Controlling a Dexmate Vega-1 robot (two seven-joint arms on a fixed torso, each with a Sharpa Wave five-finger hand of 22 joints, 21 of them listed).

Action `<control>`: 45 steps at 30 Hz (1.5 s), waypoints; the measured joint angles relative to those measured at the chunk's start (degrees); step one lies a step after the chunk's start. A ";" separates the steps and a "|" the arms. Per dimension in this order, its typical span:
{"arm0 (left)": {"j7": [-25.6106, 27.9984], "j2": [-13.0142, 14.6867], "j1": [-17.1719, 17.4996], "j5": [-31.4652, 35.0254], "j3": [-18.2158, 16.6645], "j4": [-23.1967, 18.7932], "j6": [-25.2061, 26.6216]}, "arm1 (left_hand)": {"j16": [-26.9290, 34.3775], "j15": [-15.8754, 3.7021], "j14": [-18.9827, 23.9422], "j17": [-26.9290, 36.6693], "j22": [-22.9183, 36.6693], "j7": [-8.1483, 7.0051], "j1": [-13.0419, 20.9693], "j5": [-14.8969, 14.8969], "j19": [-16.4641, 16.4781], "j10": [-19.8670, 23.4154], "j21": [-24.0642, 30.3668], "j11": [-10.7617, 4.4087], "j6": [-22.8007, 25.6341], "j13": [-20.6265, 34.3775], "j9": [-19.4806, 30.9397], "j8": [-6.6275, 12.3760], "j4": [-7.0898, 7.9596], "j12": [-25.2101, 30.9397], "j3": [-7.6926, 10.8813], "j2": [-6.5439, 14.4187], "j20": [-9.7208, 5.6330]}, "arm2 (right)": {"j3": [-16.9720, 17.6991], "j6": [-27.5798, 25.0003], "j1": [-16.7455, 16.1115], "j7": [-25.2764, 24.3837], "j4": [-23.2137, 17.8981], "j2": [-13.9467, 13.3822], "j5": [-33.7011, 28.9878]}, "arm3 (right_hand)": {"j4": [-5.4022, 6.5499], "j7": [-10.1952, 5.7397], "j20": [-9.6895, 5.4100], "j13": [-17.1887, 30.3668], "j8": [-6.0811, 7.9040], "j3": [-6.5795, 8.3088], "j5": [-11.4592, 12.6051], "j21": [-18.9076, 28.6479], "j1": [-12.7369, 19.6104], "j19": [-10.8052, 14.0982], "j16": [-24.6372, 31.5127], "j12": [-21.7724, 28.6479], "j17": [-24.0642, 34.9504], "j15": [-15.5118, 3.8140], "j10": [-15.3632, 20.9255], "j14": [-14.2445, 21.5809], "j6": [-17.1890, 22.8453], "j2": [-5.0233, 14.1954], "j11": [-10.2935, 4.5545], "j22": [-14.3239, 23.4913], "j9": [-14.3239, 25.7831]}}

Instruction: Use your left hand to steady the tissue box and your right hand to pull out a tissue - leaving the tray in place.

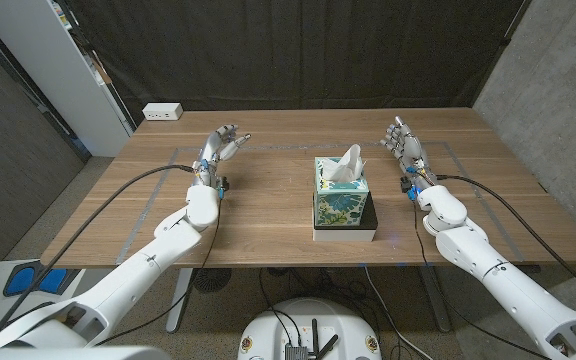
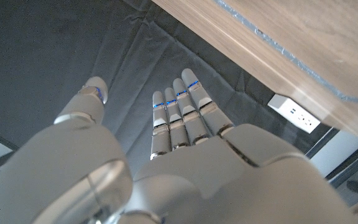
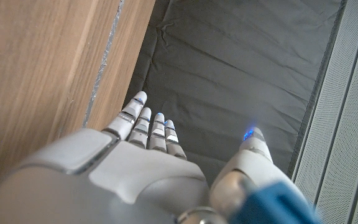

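Spanning most of the head view, the wooden table point(image 1: 268, 200) stood before a dark curtain point(image 1: 298, 50), with a concrete wall point(image 1: 558, 90) on the robot's right and a white cabinet point(image 1: 58, 60) on its left. A white power strip point(image 1: 163, 112) lay at the far left corner. The tissue box point(image 1: 341, 197) sat near the table's centre on a white tray point(image 1: 346, 235), its top about square, a tissue point(image 1: 346, 164) standing upward from its top. The left hand point(image 1: 221, 146) and right hand point(image 1: 403, 140) were raised well apart from the box, fingers loosely spread, holding nothing.
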 measured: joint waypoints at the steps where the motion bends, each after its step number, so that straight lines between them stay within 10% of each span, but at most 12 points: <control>1: 0.21 0.08 -0.01 0.26 0.08 -0.10 0.20 | 0.00 0.05 -0.32 0.00 0.00 -0.01 0.00 0.00 -0.41 -0.44 0.00 -0.06 -0.01 0.00 0.00 -0.04 0.00 -0.01 0.00 0.00 -0.03 | 0.00 0.04 -0.01 -0.03 0.00 0.01 -0.04 | 0.00 0.00 0.00 0.00 0.00 0.00 0.00 0.00 0.00 0.00 0.00 0.00 0.00 0.00 0.00 0.00 0.00 0.00 0.00 0.00 0.00; 21: 3.90 3.15 0.04 7.78 2.41 -3.23 6.23 | -0.79 0.06 -1.29 -0.32 -0.16 -0.30 0.30 0.00 -1.86 -1.52 -0.26 -0.10 -0.75 -0.01 0.01 -0.88 0.17 -0.89 -1.12 -0.30 -0.08 | 0.10 1.25 -1.02 -1.25 -0.03 0.44 -1.33 | 0.01 -0.20 0.21 -0.27 0.00 0.00 0.00 0.00 0.53 -0.21 0.00 0.00 -0.25 -0.08 0.00 -0.08 0.20 0.53 0.00 -0.01 0.00; 45: 5.12 8.75 10.36 10.57 -0.28 -15.17 10.51 | -1.19 -0.03 -2.01 -0.52 0.01 -0.30 0.52 0.00 -2.17 -1.70 -0.26 0.09 -0.74 -0.16 -0.26 -1.38 0.64 -1.43 -2.06 -0.53 0.24 | 0.42 1.59 -2.76 -2.88 -1.88 -0.19 -2.77 | -0.41 -0.20 0.41 -0.54 0.00 0.06 0.00 -0.40 0.53 -0.42 0.00 0.00 -0.51 0.02 0.00 -0.42 0.21 0.53 0.00 -0.01 0.00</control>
